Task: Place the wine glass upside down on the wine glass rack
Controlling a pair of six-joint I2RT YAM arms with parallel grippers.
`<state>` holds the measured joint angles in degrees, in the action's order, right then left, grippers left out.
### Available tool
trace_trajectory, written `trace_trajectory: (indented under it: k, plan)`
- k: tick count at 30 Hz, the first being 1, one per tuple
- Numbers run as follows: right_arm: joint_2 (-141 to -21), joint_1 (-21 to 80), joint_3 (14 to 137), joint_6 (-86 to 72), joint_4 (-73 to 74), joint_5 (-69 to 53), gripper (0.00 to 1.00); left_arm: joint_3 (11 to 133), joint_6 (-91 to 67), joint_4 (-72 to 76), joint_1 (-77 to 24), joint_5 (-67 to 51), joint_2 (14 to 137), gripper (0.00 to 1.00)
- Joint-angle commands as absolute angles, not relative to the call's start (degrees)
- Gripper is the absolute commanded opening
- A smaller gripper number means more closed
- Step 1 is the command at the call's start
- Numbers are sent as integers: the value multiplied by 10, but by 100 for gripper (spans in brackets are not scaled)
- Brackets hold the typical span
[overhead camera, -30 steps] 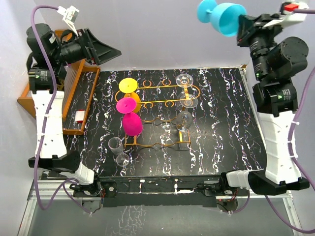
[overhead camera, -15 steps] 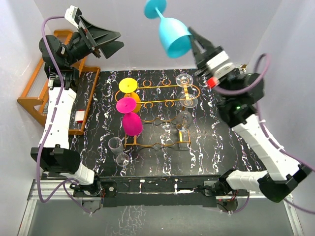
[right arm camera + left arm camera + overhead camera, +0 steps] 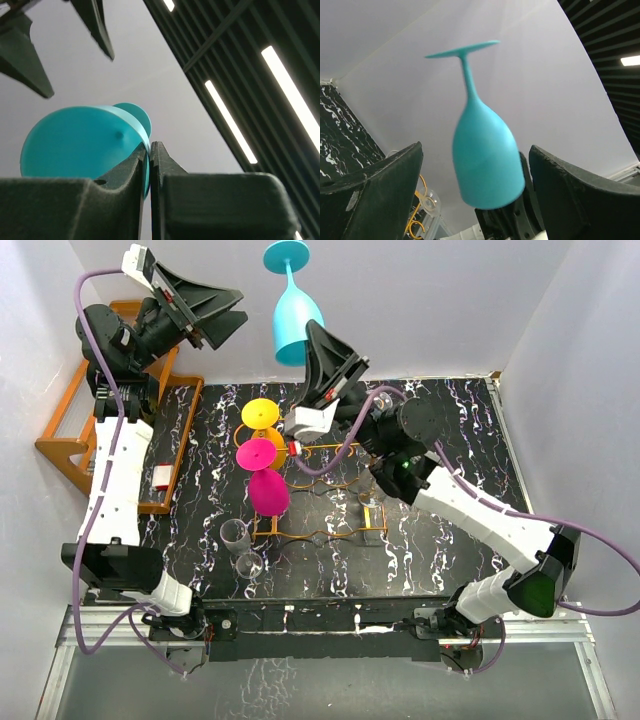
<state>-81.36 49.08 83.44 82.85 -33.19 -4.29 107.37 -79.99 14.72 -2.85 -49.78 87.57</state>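
Note:
A teal wine glass (image 3: 293, 315) hangs in the air upside down, base up, above the back of the table. My right gripper (image 3: 318, 352) is shut on its rim from below, and the right wrist view shows the fingers (image 3: 149, 150) pinching the teal rim (image 3: 75, 142). My left gripper (image 3: 215, 325) is open and empty, just left of the glass and apart from it. In the left wrist view (image 3: 476, 192) the glass (image 3: 485, 160) shows between its spread fingers. The thin gold wire rack (image 3: 315, 536) stands mid-table below, also in the left wrist view (image 3: 415, 220).
A yellow glass (image 3: 262, 415), a magenta glass (image 3: 265, 485) and clear glasses (image 3: 375, 485) hang on the wire rack. Two clear glasses (image 3: 240, 545) stand on the table in front of it. An orange wooden rack (image 3: 70, 430) stands at the left edge.
My right arm swung the teal glass from the far right to above the rack's back left and turned it base up. My left arm rose and pointed its open gripper at the glass.

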Motion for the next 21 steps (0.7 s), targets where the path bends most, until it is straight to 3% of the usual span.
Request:
trace_trajectory:
  k: [1, 13, 17, 21]
  plan:
    - [-798, 528, 836, 927, -385, -9, 8, 1057, -814, 144, -30, -485, 872, 83]
    - [-845, 589, 863, 1007, -335, 19, 8, 1070, -828, 168, -30, -490, 890, 80]
    - [-855, 595, 863, 1019, -326, 25, 8, 1080, -830, 178, -30, -492, 892, 68]
    - [-861, 596, 868, 1026, -319, 25, 8, 1078, -827, 178, -29, -496, 889, 65]
